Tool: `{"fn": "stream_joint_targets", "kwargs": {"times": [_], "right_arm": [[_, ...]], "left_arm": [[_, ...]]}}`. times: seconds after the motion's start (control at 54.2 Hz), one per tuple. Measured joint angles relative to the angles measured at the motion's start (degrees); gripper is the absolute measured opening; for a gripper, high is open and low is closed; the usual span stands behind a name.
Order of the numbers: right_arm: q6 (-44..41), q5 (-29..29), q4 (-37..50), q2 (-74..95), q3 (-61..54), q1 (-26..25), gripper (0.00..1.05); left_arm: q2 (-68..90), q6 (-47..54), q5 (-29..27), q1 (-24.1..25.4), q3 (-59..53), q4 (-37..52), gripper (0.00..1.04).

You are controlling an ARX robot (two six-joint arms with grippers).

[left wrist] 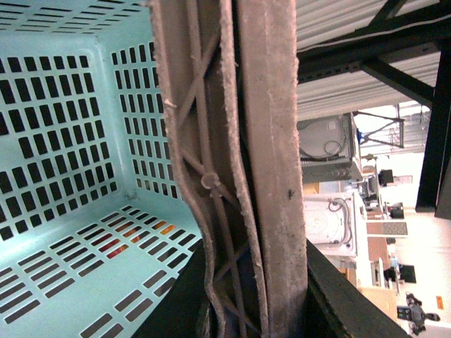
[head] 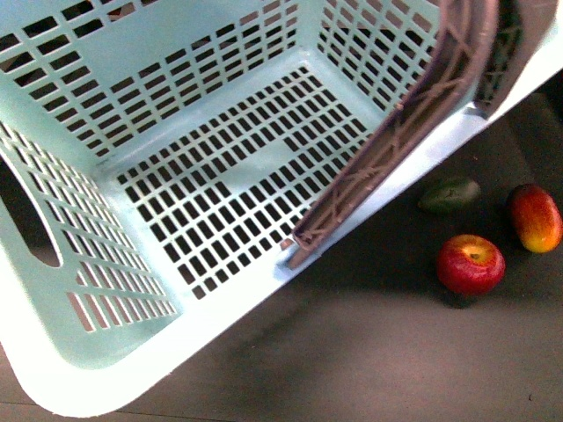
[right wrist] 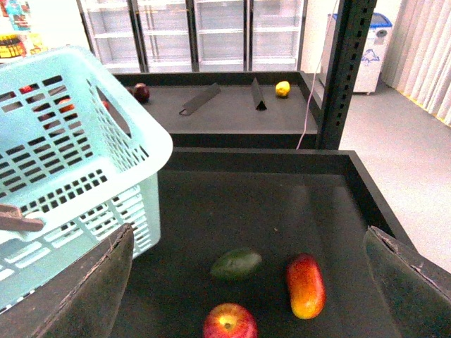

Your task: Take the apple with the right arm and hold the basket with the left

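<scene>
On the left of the front view the basket fills most of the scene, tilted, its slotted floor facing the camera (mint-green, with an oval hand-hole in the near wall); its brown latticed handles run along its right rim. The left wrist view shows the left end effector clenched on those handles, a dark finger close against either side. Right of the basket, three fruits lie on the dark desk, apart from one another; the small green avocado sits nearest the basket's rim; the apple lies just in front of it, stem dimple up; the elongated red-orange fruit is furthest right. The right end effector hangs released above the desk, its fingers spread wide; the apple shows below the gap between them, clear of both.
</scene>
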Motion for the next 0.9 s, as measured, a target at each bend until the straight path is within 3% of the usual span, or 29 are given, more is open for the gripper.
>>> {"fn": "stream_joint_targets", "kwargs": {"times": [0.904], "right_arm": [[0.0,0.0,0.0,0.0,0.0,0.0,0.96]], "left_arm": [[0.35,0.2,-0.87,-1.88,0.0,0.96,0.2]]}}
